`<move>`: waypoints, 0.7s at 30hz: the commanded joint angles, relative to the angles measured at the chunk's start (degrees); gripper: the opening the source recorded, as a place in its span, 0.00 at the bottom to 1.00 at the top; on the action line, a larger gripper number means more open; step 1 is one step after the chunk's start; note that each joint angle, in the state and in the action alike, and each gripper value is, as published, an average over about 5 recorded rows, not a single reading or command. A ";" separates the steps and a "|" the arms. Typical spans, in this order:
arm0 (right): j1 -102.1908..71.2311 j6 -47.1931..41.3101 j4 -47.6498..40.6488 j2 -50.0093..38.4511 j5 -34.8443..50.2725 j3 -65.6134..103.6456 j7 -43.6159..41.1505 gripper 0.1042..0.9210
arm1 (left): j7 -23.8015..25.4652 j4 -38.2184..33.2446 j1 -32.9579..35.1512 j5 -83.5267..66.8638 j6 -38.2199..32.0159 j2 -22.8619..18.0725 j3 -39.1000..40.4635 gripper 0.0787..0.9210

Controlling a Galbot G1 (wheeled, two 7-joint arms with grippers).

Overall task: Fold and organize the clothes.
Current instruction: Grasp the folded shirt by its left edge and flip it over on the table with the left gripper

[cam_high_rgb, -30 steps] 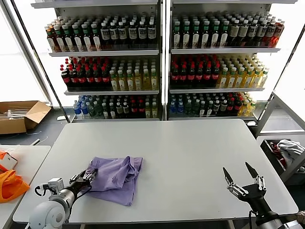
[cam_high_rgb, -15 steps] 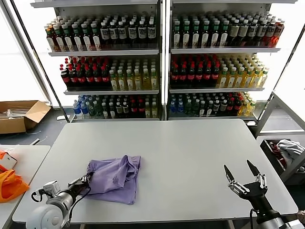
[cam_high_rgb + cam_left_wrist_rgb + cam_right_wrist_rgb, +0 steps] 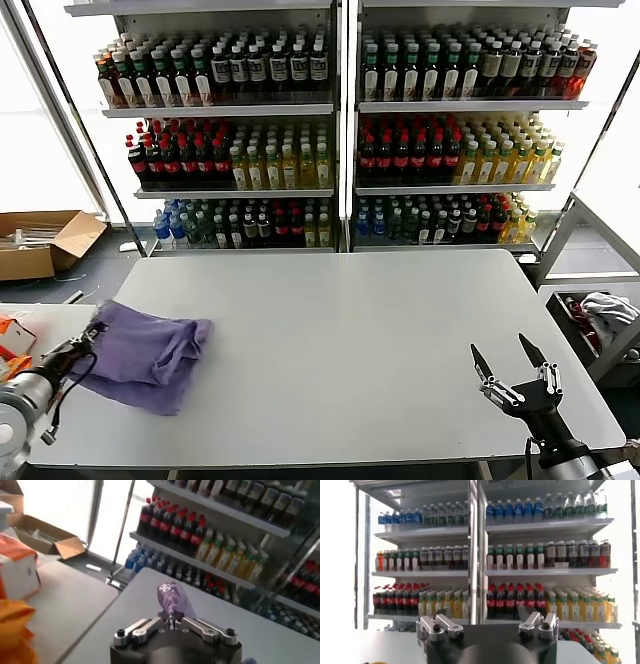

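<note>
At lower left, the left pincer (image 3: 88, 337) pinches the crumpled lavender cotton T-shirt (image 3: 150, 354) trailing rightward across the grey tabletop (image 3: 380, 330); the right pincer (image 3: 512, 366) gapes empty far right.

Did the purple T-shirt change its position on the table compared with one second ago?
Yes. The purple T-shirt, held by the shut left gripper, was dragged toward the robot's left and now lies at the left edge of the table.

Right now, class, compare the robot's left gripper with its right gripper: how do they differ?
The left gripper is shut on the lavender T-shirt at the table's left edge; the right gripper is open and holds nothing. The left is at work, while the right hangs idle over the near right corner. Both are raised above the table, near its front.
</note>
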 commanded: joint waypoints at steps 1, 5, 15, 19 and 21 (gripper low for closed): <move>0.05 0.36 -0.20 0.14 0.07 -0.13 -0.03 0.88 | 0.27 0.50 0.72 -5.18 0.58 13.85 -10.85 0.05; 0.16 0.52 -0.58 0.70 -0.08 -0.19 -0.09 0.88 | -3.66 -10.39 2.25 -3.02 0.60 8.71 -1.15 0.05; -2.89 0.27 -0.26 2.27 -1.54 2.12 0.01 0.88 | -10.21 -24.01 -4.99 12.96 0.63 -4.13 46.92 0.05; -4.97 -0.10 0.41 2.97 -3.39 2.50 0.09 0.88 | -13.55 -13.79 -12.58 14.34 0.61 -11.29 55.57 0.05; -6.22 -0.24 1.16 3.37 -4.24 2.21 0.10 0.88 | -16.44 -8.33 -17.53 12.67 0.56 -16.47 55.29 0.05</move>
